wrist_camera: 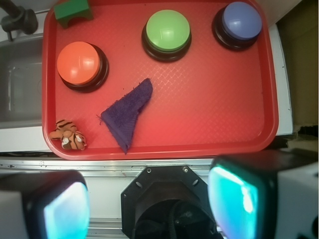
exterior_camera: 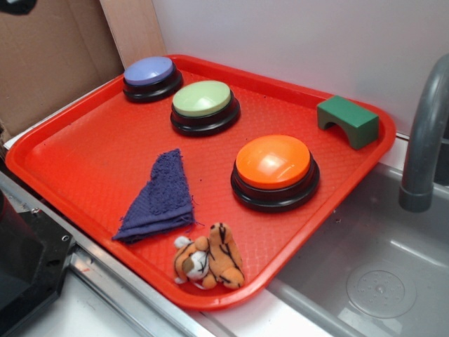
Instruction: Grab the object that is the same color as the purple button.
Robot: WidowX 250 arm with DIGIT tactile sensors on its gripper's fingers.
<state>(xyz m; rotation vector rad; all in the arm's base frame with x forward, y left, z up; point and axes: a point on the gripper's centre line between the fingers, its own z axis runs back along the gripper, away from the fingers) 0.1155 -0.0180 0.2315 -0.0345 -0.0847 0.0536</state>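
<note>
The folded dark purple-blue cloth (exterior_camera: 158, 200) lies flat on the red tray (exterior_camera: 84, 151), near its front edge, left of the plush tiger. In the wrist view the cloth (wrist_camera: 127, 113) is at the tray's near middle. The purple button (exterior_camera: 149, 72) stands at the tray's far left corner; it also shows in the wrist view (wrist_camera: 240, 21) at the upper right. My gripper (wrist_camera: 149, 204) is open and empty, its cyan pads (wrist_camera: 65, 209) wide apart. It hangs high over the black robot base, short of the tray's near edge. The exterior view does not show it clearly.
A light green button (exterior_camera: 203, 102), a larger orange button (exterior_camera: 273, 165), a green arch block (exterior_camera: 347, 119) and a plush tiger (exterior_camera: 210, 256) share the tray. A grey faucet (exterior_camera: 424, 133) and a sink (exterior_camera: 379, 274) are on the right. Cardboard (exterior_camera: 49, 63) stands behind on the left. The black robot base (wrist_camera: 169, 199) sits in front.
</note>
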